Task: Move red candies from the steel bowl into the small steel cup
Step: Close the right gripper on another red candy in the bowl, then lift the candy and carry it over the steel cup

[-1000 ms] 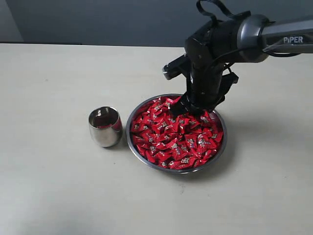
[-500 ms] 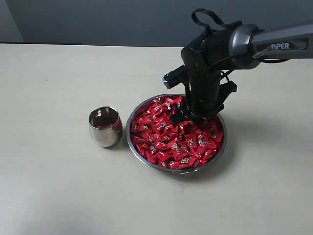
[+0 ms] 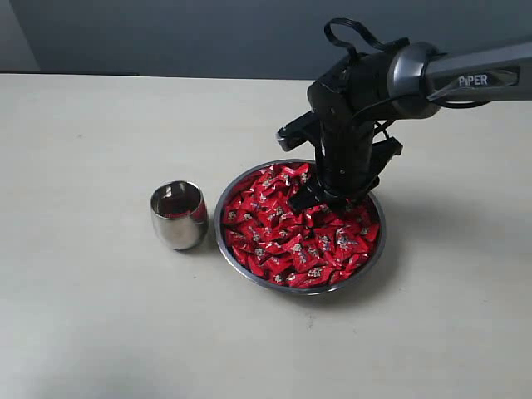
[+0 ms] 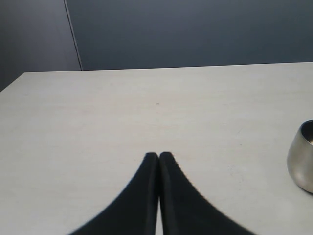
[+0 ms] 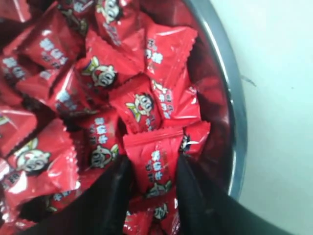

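Note:
The steel bowl (image 3: 249, 274) sits at mid-table, heaped with red candies (image 3: 287, 241). My right gripper (image 3: 322, 199) is down in the bowl's far right part, near the rim (image 5: 234, 122). In the right wrist view its two black fingers are on both sides of one red candy (image 5: 155, 161), but the gripper (image 5: 154, 164) is not yet shut on it. The small steel cup (image 3: 178, 214) stands upright just left of the bowl, with red showing inside. My left gripper (image 4: 159, 154) is shut and empty over bare table, with the cup (image 4: 303, 157) off to one side of it.
The pale table (image 3: 91, 316) spreads around the bowl and cup. A dark wall (image 3: 166, 33) runs behind the table's far edge. The right arm (image 3: 465, 75) reaches in from the right, above the bowl.
The right gripper came down from just above the candies into the pile and shifted slightly left. Over the last half second it hardly moved. Bowl and cup stayed put.

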Available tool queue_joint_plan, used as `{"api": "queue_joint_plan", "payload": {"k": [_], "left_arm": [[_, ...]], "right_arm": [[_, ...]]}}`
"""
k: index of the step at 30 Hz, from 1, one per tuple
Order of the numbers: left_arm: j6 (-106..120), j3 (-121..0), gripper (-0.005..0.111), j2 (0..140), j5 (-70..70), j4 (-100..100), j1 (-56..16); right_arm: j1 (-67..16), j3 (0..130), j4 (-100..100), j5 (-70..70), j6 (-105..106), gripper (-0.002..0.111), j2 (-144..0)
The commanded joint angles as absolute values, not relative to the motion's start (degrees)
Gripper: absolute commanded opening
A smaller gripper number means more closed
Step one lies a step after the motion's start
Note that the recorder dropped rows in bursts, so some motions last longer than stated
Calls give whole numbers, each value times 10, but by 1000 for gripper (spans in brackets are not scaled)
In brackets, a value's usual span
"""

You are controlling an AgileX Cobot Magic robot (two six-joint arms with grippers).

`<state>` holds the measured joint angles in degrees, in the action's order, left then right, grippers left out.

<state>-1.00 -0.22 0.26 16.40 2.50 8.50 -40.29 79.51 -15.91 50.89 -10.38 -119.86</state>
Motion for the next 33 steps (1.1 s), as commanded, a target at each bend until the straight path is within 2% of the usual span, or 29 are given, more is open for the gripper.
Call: {"api": "queue_joint_plan", "payload": {"k": [1,13,14,18,27,33], "left_arm": [[-11,0,0,0,163,26,84],[-11,0,0,0,163,26,84],[-11,0,0,0,163,26,84],[-11,0,0,0,163,26,84],[-11,0,0,0,163,26,84],[-11,0,0,0,163,26,84]], "right_arm": [[-400,800,-167,505,-102,29,-1197],[-400,800,-170,508,-102,27,-1216],[-400,800,-173,508,-102,24,-1216],[-400,800,-175,508,-102,0,-1216],[-400,804,-178,522,-102,-1,-1208],[-400,804,-178,522,-102,-1,-1149]]}}
